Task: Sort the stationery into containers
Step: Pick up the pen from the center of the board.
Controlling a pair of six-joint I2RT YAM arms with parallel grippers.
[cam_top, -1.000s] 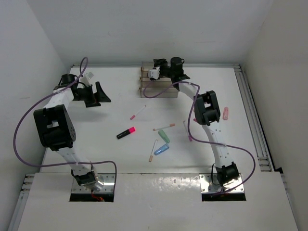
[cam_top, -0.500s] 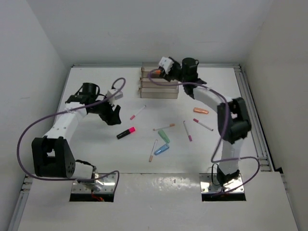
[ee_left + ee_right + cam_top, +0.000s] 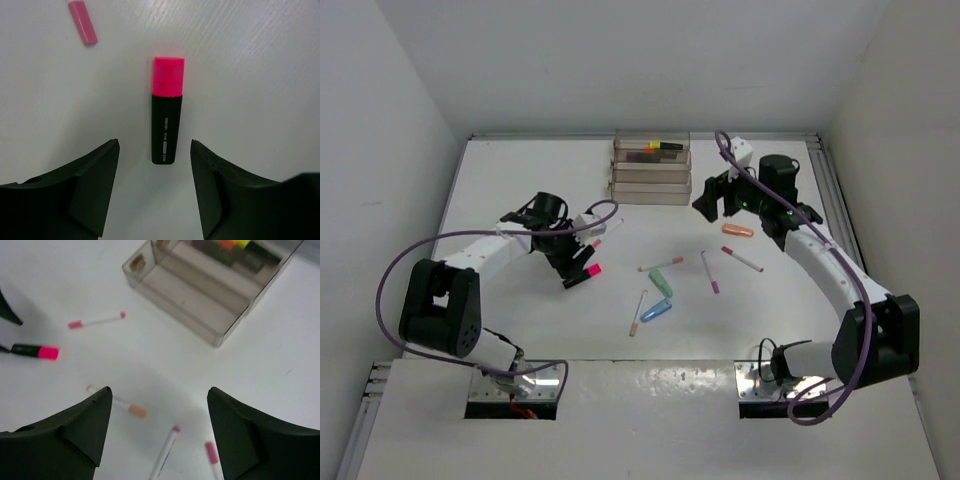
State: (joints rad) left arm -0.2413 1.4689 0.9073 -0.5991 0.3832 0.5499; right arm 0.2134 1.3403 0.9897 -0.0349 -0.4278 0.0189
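A black highlighter with a pink cap (image 3: pixel 582 276) lies on the white table. My left gripper (image 3: pixel 572 262) is open just above it. In the left wrist view the highlighter (image 3: pixel 166 115) points away and its butt end lies between my open fingertips, untouched; the left gripper (image 3: pixel 155 144) holds nothing. My right gripper (image 3: pixel 716 203) is open and empty, to the right of the stepped clear trays (image 3: pixel 651 182). The right wrist view shows the right gripper (image 3: pixel 159 390) above loose pens, with the trays (image 3: pixel 200 302) ahead. Several highlighters (image 3: pixel 660 148) lie in the back tray.
Loose on the table are a white pen with a pink cap (image 3: pixel 607 233), two peach-capped pens (image 3: pixel 661 264), a green piece (image 3: pixel 662 283), a blue piece (image 3: pixel 656 311), a peach piece (image 3: pixel 738 230) and two pink-tipped pens (image 3: pixel 742 259). Walls close in the back and sides.
My left gripper has swung from the far left in to the pink highlighter. My right gripper has drawn back from over the trays to their right, leaving highlighters in the back tray.
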